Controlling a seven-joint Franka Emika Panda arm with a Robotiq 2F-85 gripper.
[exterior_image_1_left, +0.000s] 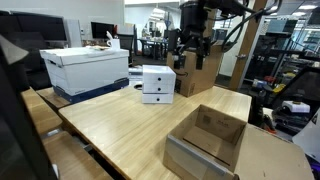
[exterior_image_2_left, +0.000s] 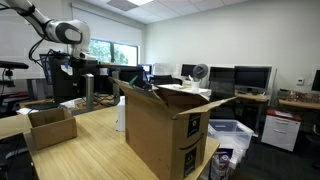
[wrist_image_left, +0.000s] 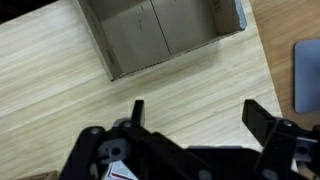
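Note:
My gripper (wrist_image_left: 198, 115) is open, both black fingers spread wide with only bare wooden tabletop (wrist_image_left: 60, 90) between them. It hangs high above the table and holds nothing. Just beyond the fingertips in the wrist view lies a shallow open cardboard box (wrist_image_left: 160, 35), seen from above and empty. In an exterior view the gripper (exterior_image_1_left: 188, 55) hangs over the table, near a small white drawer unit (exterior_image_1_left: 157, 84), and the open box (exterior_image_1_left: 208, 140) sits at the near right corner. The arm (exterior_image_2_left: 62, 32) reaches in from the upper left, with the open box (exterior_image_2_left: 50, 126) below it.
A white lidded box (exterior_image_1_left: 88, 66) with a blue lower band stands at the table's left. A tall brown carton (exterior_image_2_left: 165, 125) with raised flaps stands near the camera. A grey-blue object (wrist_image_left: 308, 75) lies past the table's right edge. Desks, monitors and shelves surround the table.

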